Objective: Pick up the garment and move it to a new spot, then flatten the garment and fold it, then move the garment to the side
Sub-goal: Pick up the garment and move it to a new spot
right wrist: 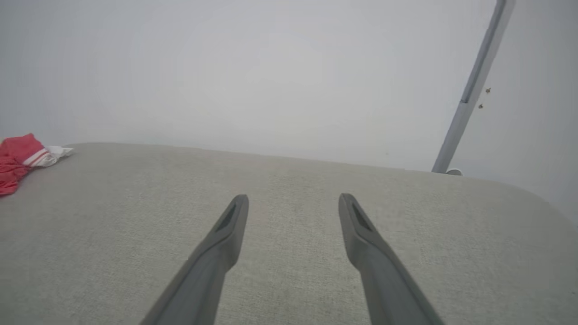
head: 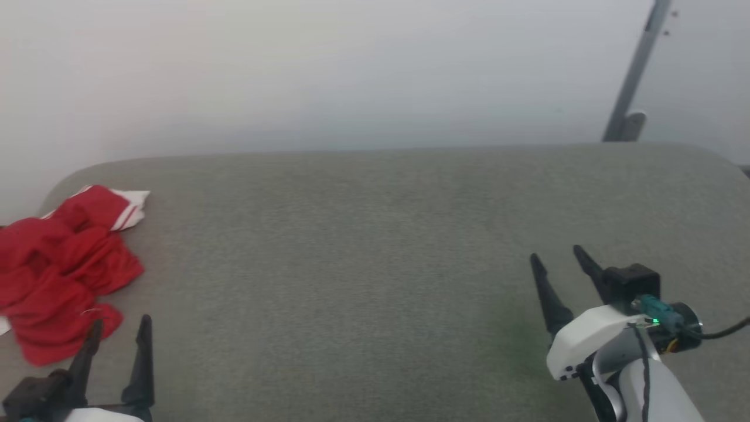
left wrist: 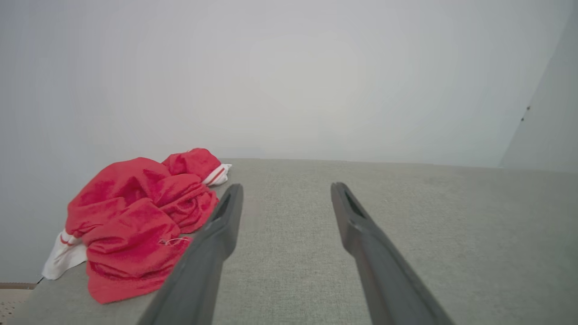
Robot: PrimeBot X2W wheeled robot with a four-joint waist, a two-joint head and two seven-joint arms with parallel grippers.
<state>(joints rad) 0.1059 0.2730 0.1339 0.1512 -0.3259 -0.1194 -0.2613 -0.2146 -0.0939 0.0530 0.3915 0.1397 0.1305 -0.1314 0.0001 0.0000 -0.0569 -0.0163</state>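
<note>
The garment point(head: 61, 269) is a bright red shirt crumpled in a heap at the far left of the grey cushioned surface point(head: 375, 246), one white sleeve end with red stripes poking out at its top. In the left wrist view the garment point(left wrist: 135, 216) lies left of the fingers, its edge beside the left finger. My left gripper point(head: 120, 325) stands open at the lower left, just right of the heap's near edge, nothing between its fingers. My right gripper point(head: 556, 258) is open over the bare surface at the lower right. In the right wrist view the garment point(right wrist: 18, 158) sits at the far left.
A pale wall rises behind the surface. A grey slanted pole point(head: 636, 70) stands at the back right. The surface's rounded far-left corner is near the garment, and part of a light perforated object shows beyond its left edge.
</note>
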